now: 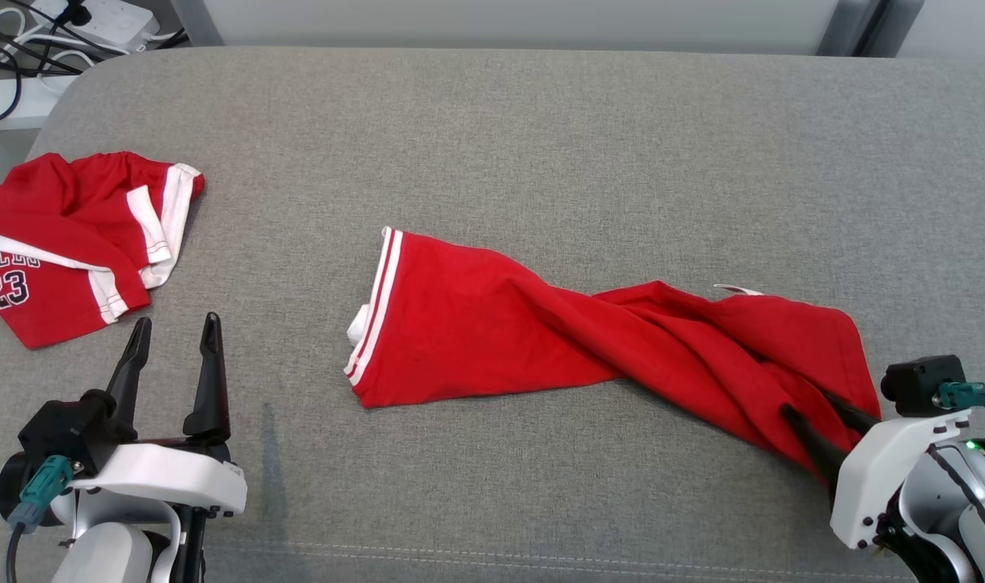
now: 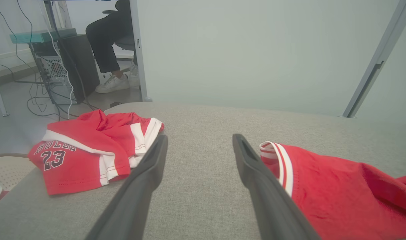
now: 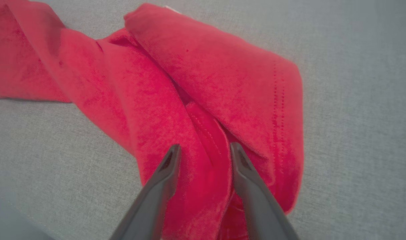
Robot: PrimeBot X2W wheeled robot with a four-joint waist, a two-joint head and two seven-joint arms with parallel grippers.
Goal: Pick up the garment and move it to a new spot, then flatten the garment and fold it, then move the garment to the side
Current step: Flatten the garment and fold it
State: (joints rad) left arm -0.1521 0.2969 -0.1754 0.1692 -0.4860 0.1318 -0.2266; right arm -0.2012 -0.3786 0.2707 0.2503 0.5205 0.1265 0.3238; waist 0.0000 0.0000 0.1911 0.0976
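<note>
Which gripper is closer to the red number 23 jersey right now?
Left. The left gripper is just beside the jersey, open and not touching it. The right gripper is across the grey surface, fingers straddling a fold of the other red garment.

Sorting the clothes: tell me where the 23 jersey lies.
The jersey lies crumpled at the head view's far left, just beyond the left gripper, apart from the twisted garment.
</note>
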